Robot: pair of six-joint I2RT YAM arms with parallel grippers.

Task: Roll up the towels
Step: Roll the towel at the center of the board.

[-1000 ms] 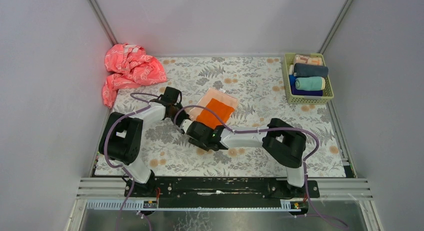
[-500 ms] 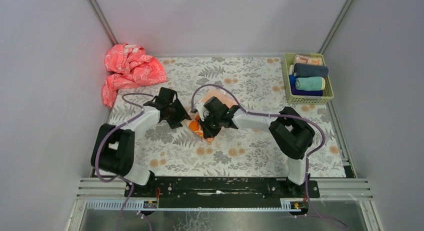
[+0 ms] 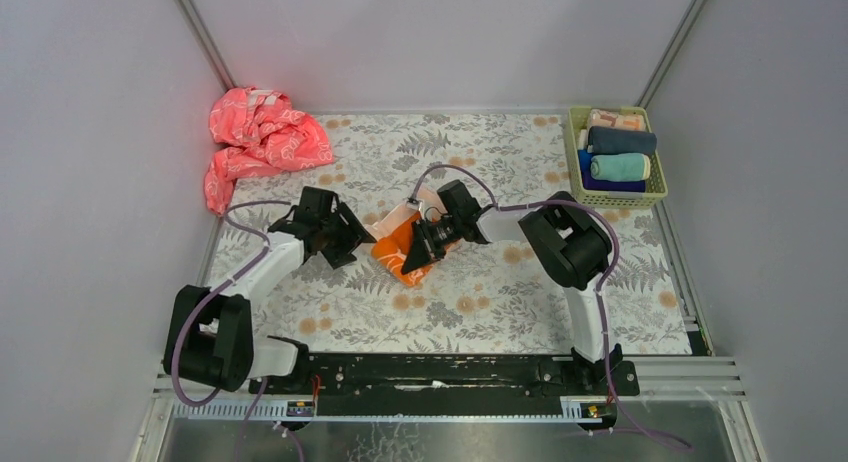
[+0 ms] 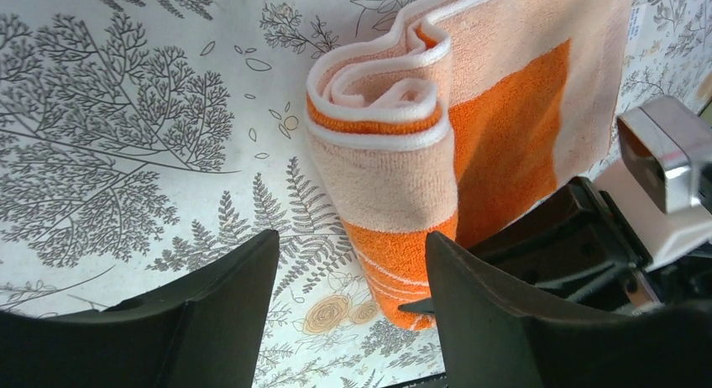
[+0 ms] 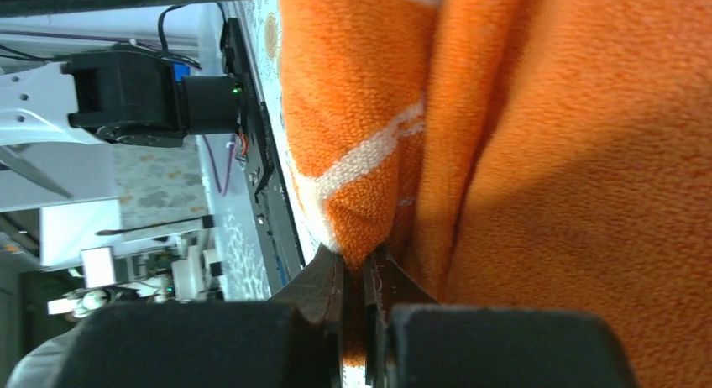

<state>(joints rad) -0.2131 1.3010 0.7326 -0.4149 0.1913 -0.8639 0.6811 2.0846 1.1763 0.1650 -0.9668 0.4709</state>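
Observation:
The orange and peach towel (image 3: 398, 250) lies partly rolled in the middle of the floral mat. The left wrist view shows its rolled end (image 4: 382, 111) with white-edged layers. In the right wrist view the orange cloth (image 5: 520, 153) fills the right part of the frame. My right gripper (image 3: 428, 244) is shut on an orange edge of this towel (image 5: 363, 237), at the roll's right side. My left gripper (image 3: 345, 240) is open and empty just left of the roll, its fingers (image 4: 227, 312) not touching it. A mint-teal towel (image 3: 620, 167) lies rolled in the basket.
A green basket (image 3: 574, 162) at the back right holds several rolled towels. A crumpled pink-red cloth (image 3: 258, 137) lies at the back left corner. Grey walls close in the mat on three sides.
The right gripper has turned and closed on the towel. The left gripper has risen and opened.

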